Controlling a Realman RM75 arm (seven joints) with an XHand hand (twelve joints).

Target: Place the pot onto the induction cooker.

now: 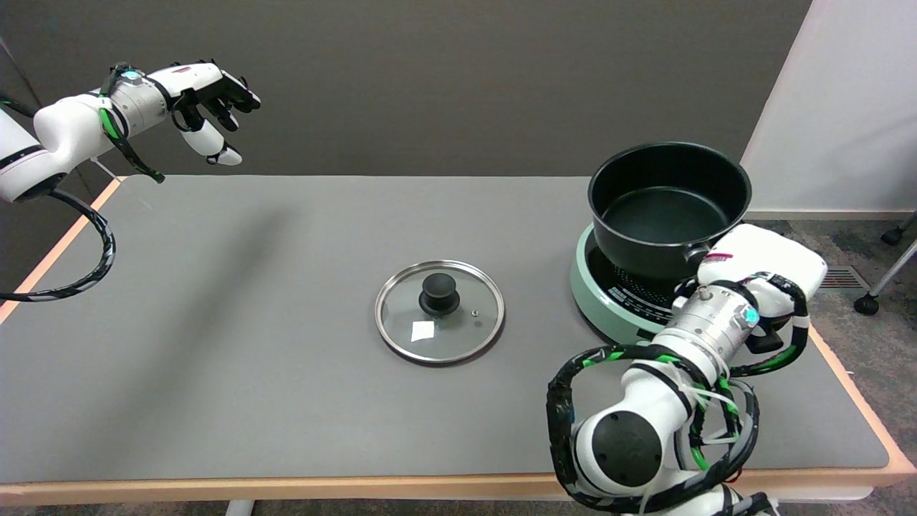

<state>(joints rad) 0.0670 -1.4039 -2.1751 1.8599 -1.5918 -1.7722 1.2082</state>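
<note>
Right arm: enters from 5 o'clock, forearm angled toward 1 o'clock. Right hand (763,276): back facing camera, fingers hidden; grip indeterminable.

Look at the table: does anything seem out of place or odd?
Nothing is spilled or broken. The pot is over the cooker, off-centre toward its far side. Its lid lies apart, flat on the table.

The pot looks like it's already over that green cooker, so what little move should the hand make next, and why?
Probably ease the pot straight down and only then let go. It sits over the cooker, but this view doesn't settle whether its base rests flat. The right hand is at the pot's near side by the handle stub; its fingers are hidden, so the grip can't be confirmed.
</note>
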